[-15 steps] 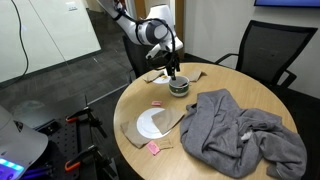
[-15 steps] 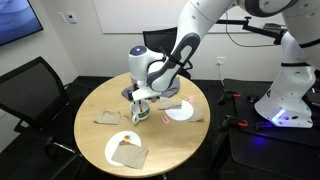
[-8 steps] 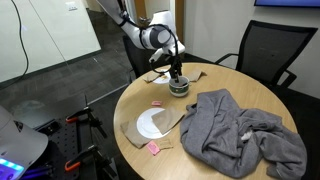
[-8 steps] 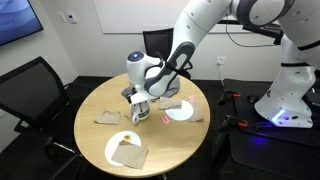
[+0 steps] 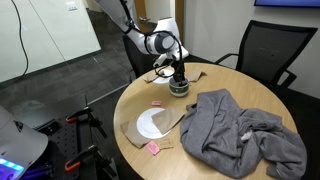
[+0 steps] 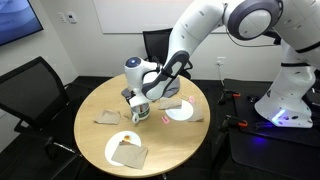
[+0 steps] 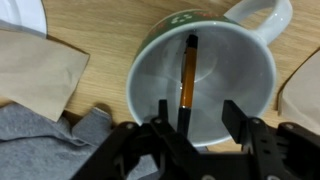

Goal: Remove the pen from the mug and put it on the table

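The mug (image 7: pixel 150 45), green-banded outside and white inside, stands on the tan table (image 7: pixel 110 35) and fills the wrist view. The pen (image 7: pixel 187 72), orange-brown with dark ends, lies slanted inside it. My gripper (image 7: pixel 199 107) is open, its two fingers reaching into the mug's near side, with the pen's lower end just beside the left finger. In both exterior views the gripper (image 5: pixel 177 76) (image 6: pixel 139 106) hangs straight over the mug (image 5: pixel 179 89) (image 6: pixel 140 116) near the table's middle. The pen is hidden in those views.
A grey cloth (image 5: pixel 235 130) covers part of the table and reaches close to the mug (image 7: pixel 60 140). Two white plates (image 5: pixel 152 125), brown paper napkins (image 7: pixel 35 65) and small pink pieces (image 5: pixel 157 103) lie around. Black chairs (image 5: pixel 265 50) ring the table.
The arm has bent and lowered the gripper a little, down onto the mug. The mug and the other things have not moved.
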Controlling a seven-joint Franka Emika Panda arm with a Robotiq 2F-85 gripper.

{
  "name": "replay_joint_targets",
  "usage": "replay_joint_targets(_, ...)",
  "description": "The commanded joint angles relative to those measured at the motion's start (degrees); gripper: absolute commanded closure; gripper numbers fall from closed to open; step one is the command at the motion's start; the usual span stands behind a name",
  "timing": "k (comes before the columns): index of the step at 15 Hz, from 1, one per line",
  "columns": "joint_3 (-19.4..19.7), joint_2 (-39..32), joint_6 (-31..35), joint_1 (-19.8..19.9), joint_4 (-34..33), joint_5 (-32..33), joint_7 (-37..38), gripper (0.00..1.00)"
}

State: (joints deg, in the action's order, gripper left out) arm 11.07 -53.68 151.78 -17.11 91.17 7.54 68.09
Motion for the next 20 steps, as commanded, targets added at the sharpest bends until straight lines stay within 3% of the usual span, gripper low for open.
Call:
replay_joint_targets(1, 1.12, -2.47, -2.84, -0.97, -4.21, -0.7, 0.54, 0.44)
replay_joint_targets(3, 1.29, -3.41, -3.36, -1.07, -5.45, -0.63, 0.65, 0.5)
replay_joint_targets(4, 1.43, -3.81, -3.7, -1.17, -5.97, -0.57, 0.78, 0.67)
replay_joint_targets(6, 1.92, -4.51, -4.8, -1.61, -6.97, -0.2, 1.19, 0.77)
replay_joint_targets(9, 2.84, -5.13, -6.22, -2.47, -8.03, 0.34, 1.68, 0.99)
replay_joint_targets(14, 4.85, -3.53, -7.0, -5.3, -6.28, 1.8, 3.29, 0.96)
replay_joint_targets(20, 10.11, 1.8, -4.47, -11.8, 0.27, 6.77, 11.45, 0.96)
